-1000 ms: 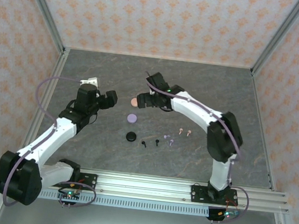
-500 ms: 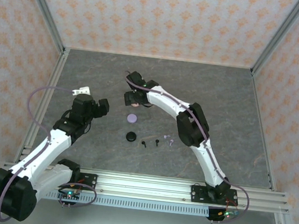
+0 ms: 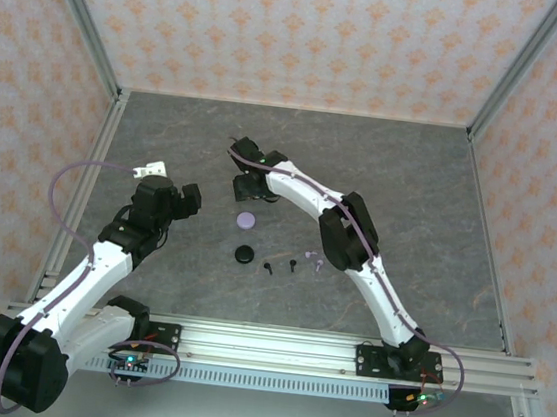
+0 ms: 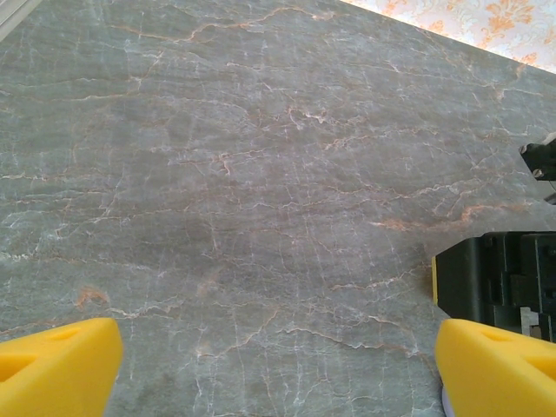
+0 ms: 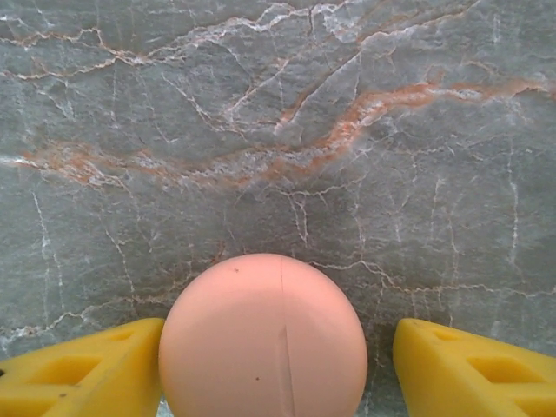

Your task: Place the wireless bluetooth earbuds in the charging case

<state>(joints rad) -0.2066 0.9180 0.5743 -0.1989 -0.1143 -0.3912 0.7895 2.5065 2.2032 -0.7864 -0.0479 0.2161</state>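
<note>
My table (image 3: 442,187) was a grey slab, marbled with white and rust veins. Toward its middle lay a lilac round case (image 3: 246,220), and nearer my side a black round case (image 3: 244,255). Just right of the black one lay two black earbuds (image 3: 268,267), slightly apart, then the lilac earbuds (image 3: 317,262) close together. In my right wrist view, a pale pink round case (image 5: 261,339) sat on the stone.
</note>
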